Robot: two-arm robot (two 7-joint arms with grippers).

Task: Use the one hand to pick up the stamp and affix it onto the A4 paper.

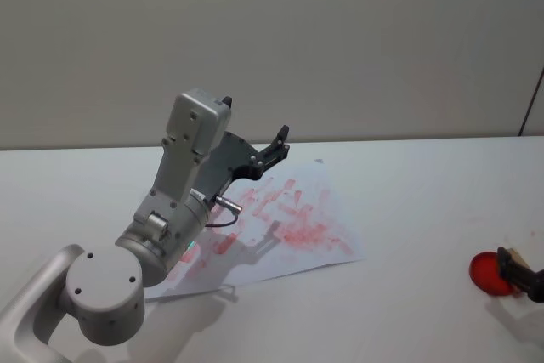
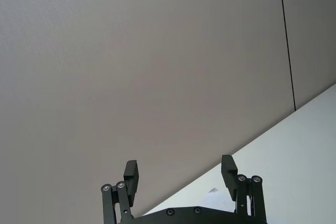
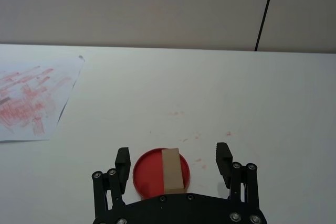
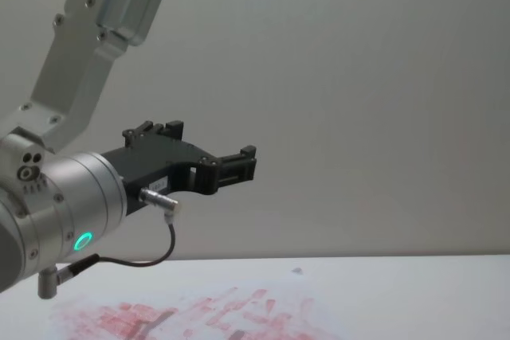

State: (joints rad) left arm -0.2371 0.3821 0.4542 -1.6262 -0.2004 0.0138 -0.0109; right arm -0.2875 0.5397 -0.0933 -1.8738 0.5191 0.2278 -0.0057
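The stamp [image 3: 173, 169], a small tan block, stands on a round red ink pad [image 3: 149, 174] on the white table. My right gripper [image 3: 173, 151] hangs over it, open, with a finger well clear on either side and nothing held. In the head view this gripper [image 1: 523, 276] is at the far right edge beside the red pad [image 1: 488, 271]. The A4 paper [image 1: 293, 223], white with many red imprints, lies mid-table to the left [image 3: 31, 98]. My left gripper [image 1: 276, 146], on the wrist with the green ring, is raised above the paper, open and empty [image 2: 179, 170].
The left arm's big silver links [image 1: 183, 176] rise over the near left part of the table and cover part of the paper. Bare white tabletop [image 1: 425, 210] lies between the paper and the ink pad. A grey wall stands behind the table.
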